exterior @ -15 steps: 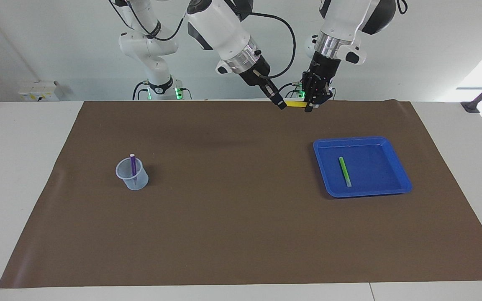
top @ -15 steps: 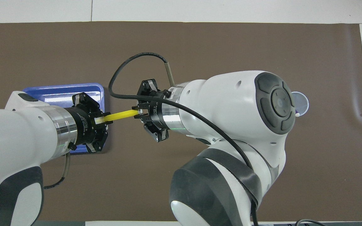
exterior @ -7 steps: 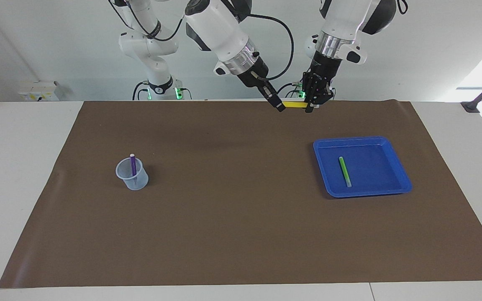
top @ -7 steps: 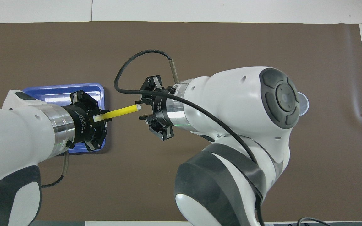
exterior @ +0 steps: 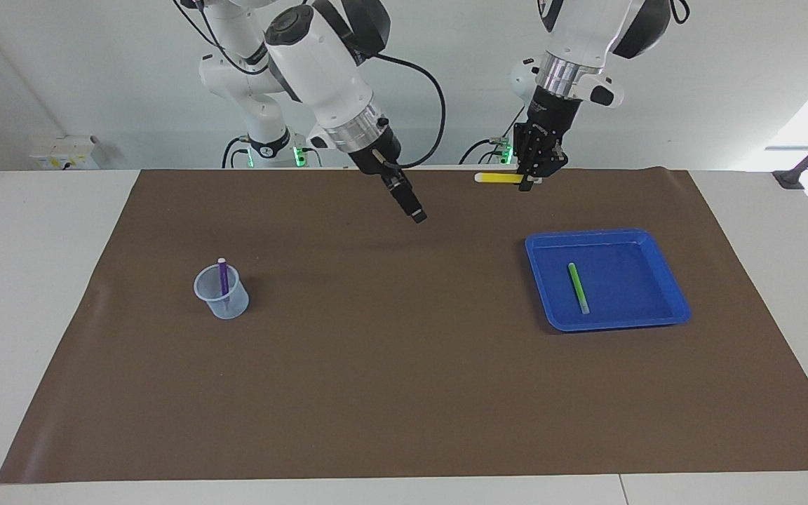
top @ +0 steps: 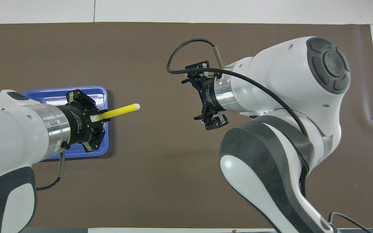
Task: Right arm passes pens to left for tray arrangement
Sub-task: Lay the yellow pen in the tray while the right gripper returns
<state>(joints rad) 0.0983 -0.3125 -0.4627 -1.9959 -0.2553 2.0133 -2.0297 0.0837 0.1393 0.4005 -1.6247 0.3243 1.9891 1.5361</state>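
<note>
My left gripper (exterior: pixel 530 179) (top: pixel 99 117) is shut on the whitish end of the yellow pen (exterior: pixel 496 178) (top: pixel 120 111) and holds it level in the air, over the mat by the blue tray (exterior: pixel 670 280) (top: pixel 60 91). The pen's free end points toward my right gripper (exterior: pixel 416 212) (top: pixel 197 95), which hangs open and empty over the middle of the mat, well apart from the pen. A green pen (exterior: pixel 576 287) lies in the tray; my left arm hides it in the overhead view. The purple pen (exterior: pixel 223 275) stands in a translucent cup (exterior: pixel 225 300).
A brown mat (exterior: pixel 404 393) (top: pixel 141 181) covers most of the white table. The cup stands toward the right arm's end, the tray toward the left arm's end. In the overhead view the right arm hides the cup.
My right gripper has opened, let go of the yellow pen and drawn back toward its own end of the table. The left gripper keeps the pen and has barely moved.
</note>
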